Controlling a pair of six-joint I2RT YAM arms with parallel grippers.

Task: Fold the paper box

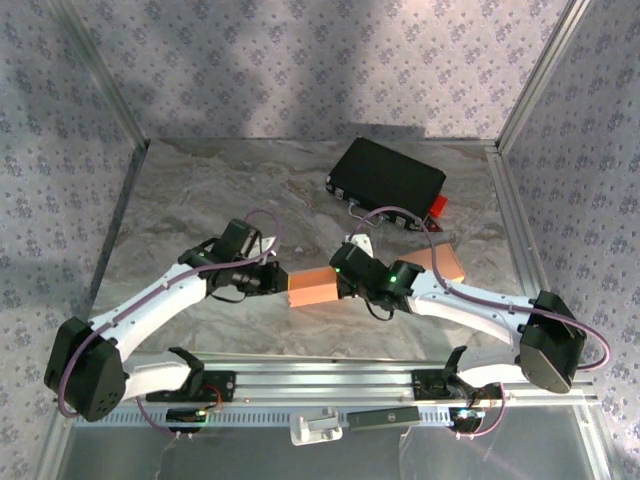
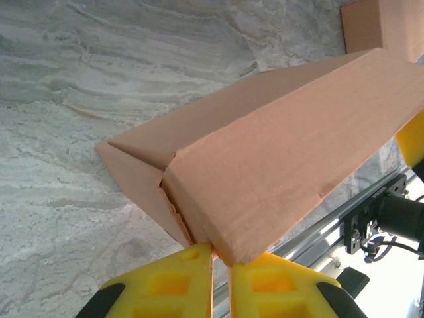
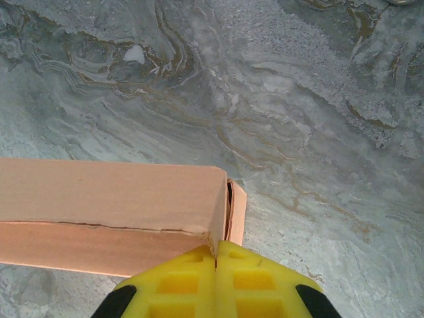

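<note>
Toward the near edge of the table (image 1: 200, 200), about midway between its left and right edges, one paper box (image 1: 315, 290) was held between two arms. The left gripper (image 2: 220, 255) pinched the box's left end at a folded corner. The right gripper (image 3: 216, 255) was pressed together, tips against the box's right end; whether cardboard lay caught between them could not be told. Bare marble lay open to the left of the box and beyond it toward the far-left corner. One black case (image 1: 388, 178) sat near the far-right corner. One further cardboard piece (image 1: 440, 262) lay just behind the right arm, toward the right edge. Upright frame rails stood along the left and right edges.
</note>
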